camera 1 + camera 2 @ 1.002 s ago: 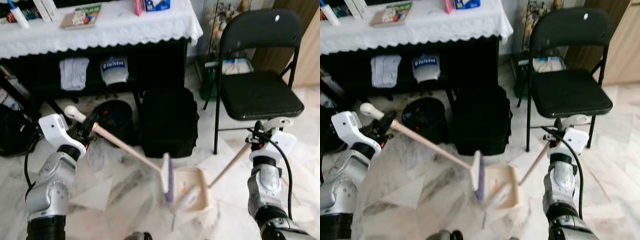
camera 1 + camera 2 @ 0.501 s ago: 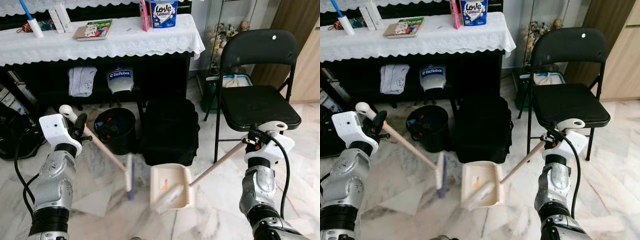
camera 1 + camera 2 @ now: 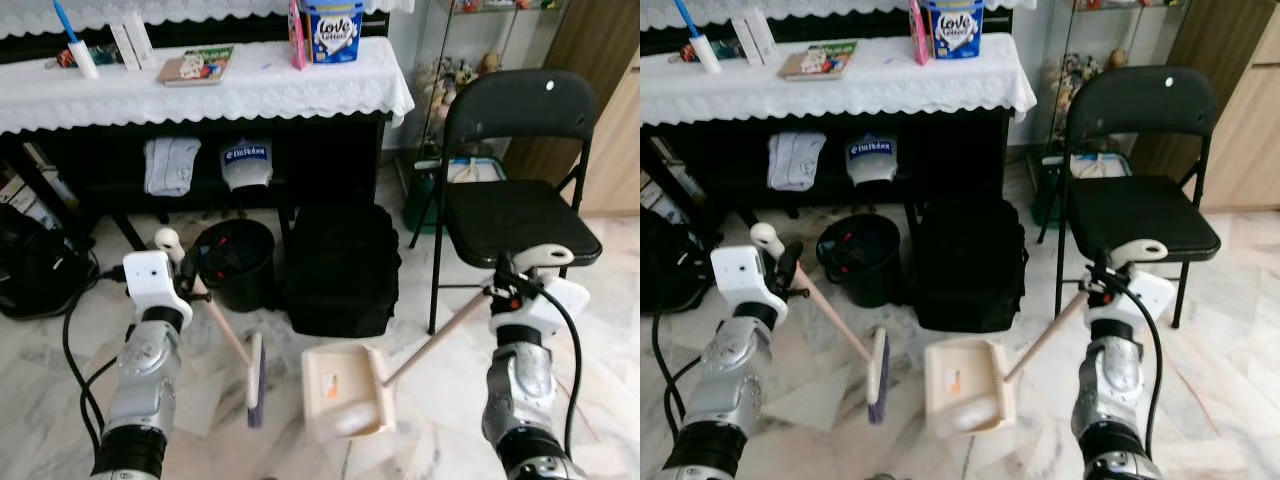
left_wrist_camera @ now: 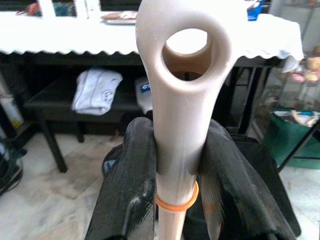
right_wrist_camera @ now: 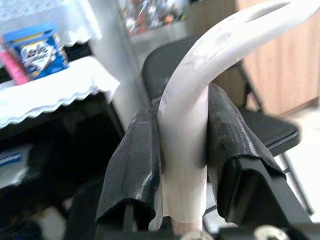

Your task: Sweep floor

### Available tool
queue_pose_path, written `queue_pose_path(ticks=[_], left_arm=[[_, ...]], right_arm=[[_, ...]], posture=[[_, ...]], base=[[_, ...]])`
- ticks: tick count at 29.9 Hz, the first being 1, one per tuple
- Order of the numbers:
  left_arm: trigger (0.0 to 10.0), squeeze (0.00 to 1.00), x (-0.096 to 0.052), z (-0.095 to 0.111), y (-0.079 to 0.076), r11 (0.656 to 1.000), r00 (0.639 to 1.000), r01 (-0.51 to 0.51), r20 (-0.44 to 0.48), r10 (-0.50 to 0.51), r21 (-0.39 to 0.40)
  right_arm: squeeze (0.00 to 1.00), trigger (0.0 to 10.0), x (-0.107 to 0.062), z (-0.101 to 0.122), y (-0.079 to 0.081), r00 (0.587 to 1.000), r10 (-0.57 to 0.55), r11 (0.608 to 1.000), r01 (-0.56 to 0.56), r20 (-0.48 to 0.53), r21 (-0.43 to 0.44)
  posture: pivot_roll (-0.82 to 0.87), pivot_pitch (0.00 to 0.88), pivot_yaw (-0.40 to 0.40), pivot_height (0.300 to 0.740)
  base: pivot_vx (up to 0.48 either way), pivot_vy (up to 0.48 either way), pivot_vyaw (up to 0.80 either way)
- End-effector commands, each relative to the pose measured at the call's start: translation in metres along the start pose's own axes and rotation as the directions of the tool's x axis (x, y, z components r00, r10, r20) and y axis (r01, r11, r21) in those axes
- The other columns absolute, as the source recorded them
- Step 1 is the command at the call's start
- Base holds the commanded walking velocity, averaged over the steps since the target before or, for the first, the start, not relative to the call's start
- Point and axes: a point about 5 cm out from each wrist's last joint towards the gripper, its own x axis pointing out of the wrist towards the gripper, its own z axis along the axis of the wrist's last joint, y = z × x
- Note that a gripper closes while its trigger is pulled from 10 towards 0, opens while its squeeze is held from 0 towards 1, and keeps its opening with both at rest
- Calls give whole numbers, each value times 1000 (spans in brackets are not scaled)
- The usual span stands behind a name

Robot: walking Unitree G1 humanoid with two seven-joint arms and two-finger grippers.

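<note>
Left eye view first: the left gripper [image 3: 188,282] is pinching the top of the broom [image 3: 232,344] handle, and the brush head sits low against the marble floor [image 3: 440,420], edge-on, just left of the dustpan [image 3: 345,390]. Over on the right, the right gripper [image 3: 503,291] is clamped around the dustpan's long handle, and the pan looks to hang just above the floor with its mouth turned left, toward the brush.

Left wrist view confirms it: both black fingers [image 4: 131,190] are pressed tight on the cream shaft just under the hanging loop. Right wrist view, same story: fingers [image 5: 132,165] squeezed on the curved handle end.

Now, the risks. Inside the pan there appears to be a small white scrap, and with the pan tilted as it is, any further tip could spill that back out. Brush and pan are near but apart, so a sweep from here may push dirt past the lip if the pan isn't set flat first. Both grips sit at the very ends of long handles, so I'd expect small wrist turns to swing the heads widely. Just behind stand a black bag [image 3: 342,268] and a black bin [image 3: 230,262], and the folding chair [image 3: 520,200] stands on the right, close to the right arm; a wide swing could knock any of them.
</note>
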Motion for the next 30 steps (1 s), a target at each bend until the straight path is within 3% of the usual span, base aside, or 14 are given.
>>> queue_pose_path(ticks=[1, 6, 9, 16, 30], left_arm=[[10000, 0, 2, 7, 0, 999, 998, 9, 54, -11, 38], [10000, 0, 1, 9, -8, 998, 996, 41, 72, -44, 39], [10000, 0, -2, 11, -12, 999, 995, 42, 90, -45, 34], [10000, 0, -4, 7, -16, 998, 995, 38, 92, -41, 40], [10000, 0, -2, 7, -22, 999, 995, 33, 97, -37, 38]], right_arm=[[0, 10000, 6, 18, 0, 995, -16, 1000, 17, 101, -2], [0, 10000, 7, 26, 0, 992, -11, 1000, 11, 126, -2], [0, 10000, 1, 28, 6, 989, 38, 997, -29, 141, -65], [0, 10000, -1, 35, -2, 986, -14, 995, 29, 165, -93], [0, 10000, -4, 31, 7, 990, -3, 995, 17, 139, -103]], posture=[[-78, 0, 69, 740], [-79, 0, 64, 740], [-57, 0, 48, 740], [-77, 0, 55, 740], [-76, 0, 61, 740]], base=[[0, 0, 0], [0, 0, 0], [0, 0, 0], [0, 0, 0], [0, 0, 755]])
